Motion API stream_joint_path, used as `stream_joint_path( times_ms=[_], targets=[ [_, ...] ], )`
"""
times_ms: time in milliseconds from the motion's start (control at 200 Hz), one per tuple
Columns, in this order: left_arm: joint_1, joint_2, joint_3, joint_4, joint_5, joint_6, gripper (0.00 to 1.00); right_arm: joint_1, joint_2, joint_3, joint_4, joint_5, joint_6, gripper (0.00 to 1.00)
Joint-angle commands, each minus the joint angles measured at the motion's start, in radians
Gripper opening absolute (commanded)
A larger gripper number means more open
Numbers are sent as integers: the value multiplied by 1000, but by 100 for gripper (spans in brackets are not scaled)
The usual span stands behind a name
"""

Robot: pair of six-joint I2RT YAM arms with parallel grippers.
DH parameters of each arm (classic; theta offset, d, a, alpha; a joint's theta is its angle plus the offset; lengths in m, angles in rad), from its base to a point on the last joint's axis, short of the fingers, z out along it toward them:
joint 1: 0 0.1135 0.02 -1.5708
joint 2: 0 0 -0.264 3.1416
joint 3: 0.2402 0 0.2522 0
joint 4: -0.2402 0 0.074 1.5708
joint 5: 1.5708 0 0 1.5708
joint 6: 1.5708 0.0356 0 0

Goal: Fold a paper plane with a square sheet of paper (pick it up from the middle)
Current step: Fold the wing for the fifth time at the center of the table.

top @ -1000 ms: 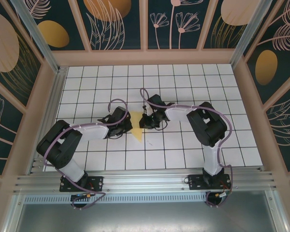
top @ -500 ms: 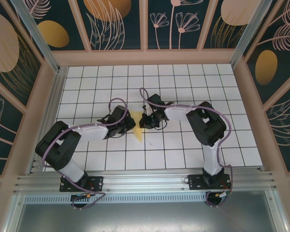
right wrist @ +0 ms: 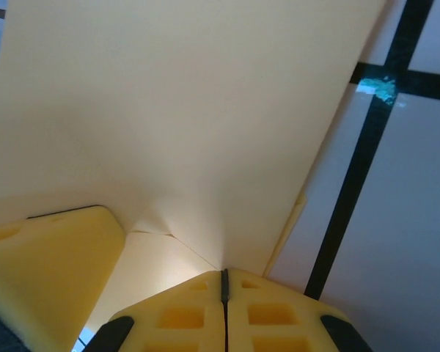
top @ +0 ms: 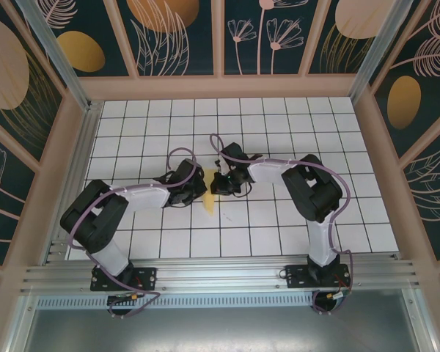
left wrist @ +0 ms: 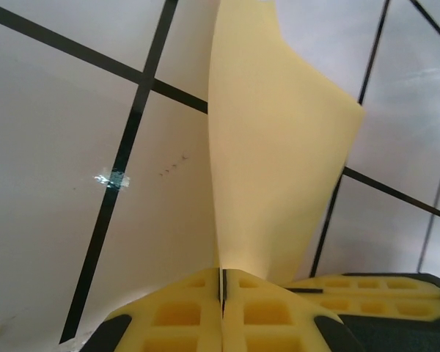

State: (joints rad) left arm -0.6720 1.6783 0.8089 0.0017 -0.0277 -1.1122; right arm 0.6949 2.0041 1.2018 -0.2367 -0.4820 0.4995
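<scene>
Where the two arms meet at mid-frame, one pale-yellow sheet of paper (top: 207, 199) is pinched by two grippers, the left gripper (left wrist: 222, 290) and the right gripper (right wrist: 224, 282), each clamped tight on it.

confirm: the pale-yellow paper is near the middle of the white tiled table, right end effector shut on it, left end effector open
The left end effector is not open: the left wrist view shows its yellow fingers pressed together, shut on the pale-yellow paper. The rest holds: the paper is near the middle of the white tiled table, with the right end effector shut on it.
</scene>
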Motion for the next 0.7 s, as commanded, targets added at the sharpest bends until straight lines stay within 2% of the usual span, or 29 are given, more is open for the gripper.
stream_joint_path(
  times_ms=[0,95,195,390,515,696],
  targets=[
    [-29,30,77,-153,-127,12,5,18,74,-30,-83,122,-2,7],
    [-48,73,124,-226,-184,24,5,19,72,-34,-74,113,9,6],
    [-59,80,141,-243,-188,28,6,18,67,-44,-52,81,26,6],
    [-60,6,111,-190,-149,9,20,15,68,-65,-14,31,57,6],
    [-60,-25,88,-145,-116,-13,20,15,71,-72,-6,20,62,5],
    [-58,-52,80,-142,-123,-19,21,8,74,-80,-5,22,67,5]
  ],
)
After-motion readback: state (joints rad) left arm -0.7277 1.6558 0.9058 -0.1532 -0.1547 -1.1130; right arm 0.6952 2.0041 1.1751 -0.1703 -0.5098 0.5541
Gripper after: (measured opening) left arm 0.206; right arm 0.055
